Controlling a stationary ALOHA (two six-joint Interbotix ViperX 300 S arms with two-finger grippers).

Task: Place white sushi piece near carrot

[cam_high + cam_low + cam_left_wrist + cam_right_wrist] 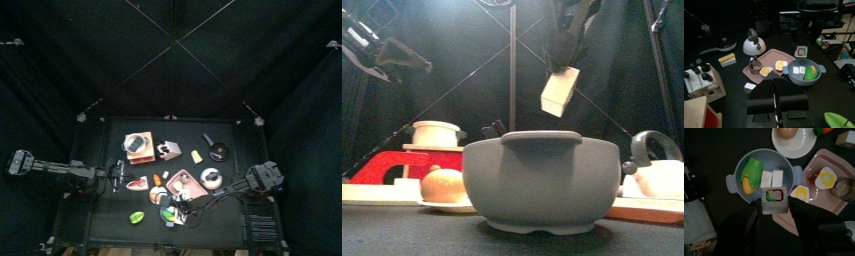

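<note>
I see the table (227, 215) from overhead; my front view sits level, close behind the pot (541, 182), which both wrist cameras share.

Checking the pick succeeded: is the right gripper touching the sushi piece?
Touching. The right wrist view shows the sushi piece clamped between the right gripper jaws, above the grey pot; the front view shows it hanging airborne.

Black worktop (230, 138), centre of top view, carries: grey pot (540, 182) front centre, pink tray (829, 184), white kettle (753, 46), white plate (796, 142), toy stove (138, 146), green leaf (138, 216) lower left.
</note>
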